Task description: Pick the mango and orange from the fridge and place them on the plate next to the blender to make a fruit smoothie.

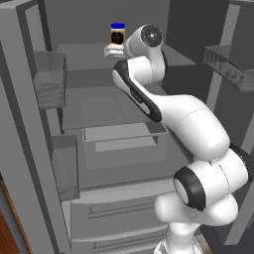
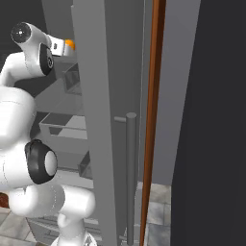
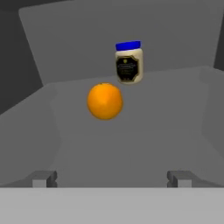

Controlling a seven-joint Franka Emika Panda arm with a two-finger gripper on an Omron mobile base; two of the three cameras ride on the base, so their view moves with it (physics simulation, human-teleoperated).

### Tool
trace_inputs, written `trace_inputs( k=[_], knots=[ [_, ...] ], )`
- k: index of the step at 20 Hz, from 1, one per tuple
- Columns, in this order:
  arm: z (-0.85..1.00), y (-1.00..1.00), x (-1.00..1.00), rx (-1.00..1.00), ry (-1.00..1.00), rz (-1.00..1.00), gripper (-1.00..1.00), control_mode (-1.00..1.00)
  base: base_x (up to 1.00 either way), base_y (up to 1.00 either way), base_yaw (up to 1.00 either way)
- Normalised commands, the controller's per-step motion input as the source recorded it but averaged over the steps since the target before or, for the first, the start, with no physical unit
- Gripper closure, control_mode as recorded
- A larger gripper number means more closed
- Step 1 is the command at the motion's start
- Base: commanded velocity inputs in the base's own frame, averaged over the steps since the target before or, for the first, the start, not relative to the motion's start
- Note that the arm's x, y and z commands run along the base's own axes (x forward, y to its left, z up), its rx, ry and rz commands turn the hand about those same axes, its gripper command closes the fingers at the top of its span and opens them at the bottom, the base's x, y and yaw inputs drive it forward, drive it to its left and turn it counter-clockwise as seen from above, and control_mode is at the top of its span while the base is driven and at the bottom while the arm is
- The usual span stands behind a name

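The arm (image 1: 198, 124) reaches up into the open fridge (image 1: 30, 149), and the step in hand looks like the approach to the orange, with nothing yet picked up. In the hand view the gripper (image 3: 112, 178) stands with its two fingertips (image 3: 43, 178) spread wide apart and nothing between them. Beyond them, at about twelve o'clock and a little toward eleven, the orange (image 3: 105, 101) sits on the grey shelf (image 3: 131, 144), still apart from the fingers. Farther back, toward one o'clock, a blue-lidded jar (image 3: 129, 63) stands upright near the rear wall, close behind the orange but seemingly not touching it. The next move likely calls for easing the hand forward until the fingers straddle the orange, then closing on it without nudging the jar. From the right base view a sliver of the orange (image 2: 70, 44) peeks past the hand, the rest hidden by the fridge's door edge (image 2: 91, 120). From the left base view the jar (image 1: 117, 33) shows above the wrist, while the arm covers the orange. The mango, plate and blender cannot be made out from here.
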Motion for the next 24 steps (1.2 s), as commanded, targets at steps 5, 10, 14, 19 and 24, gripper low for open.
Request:
trace_inputs(
  k=[5,10,14,19,24],
  knots=[
    [0.00,0.01,0.45,0.00,0.04,-0.05,-1.00,-1.00,0.00,0.00,0.00],
    [0.00,0.00,0.40,0.00,0.05,-0.04,-1.00,-1.00,0.00,0.00,0.00],
    [0.00,0.15,0.42,0.00,0.07,-0.03,-1.00,-1.00,0.00,0.00,0.00],
    [-0.04,0.15,0.39,0.00,0.02,-0.01,-1.00,-1.00,0.00,0.00,0.00],
    [-0.06,0.10,0.42,0.00,0.00,0.00,-1.00,-1.00,0.00,0.00,0.00]
  ],
)
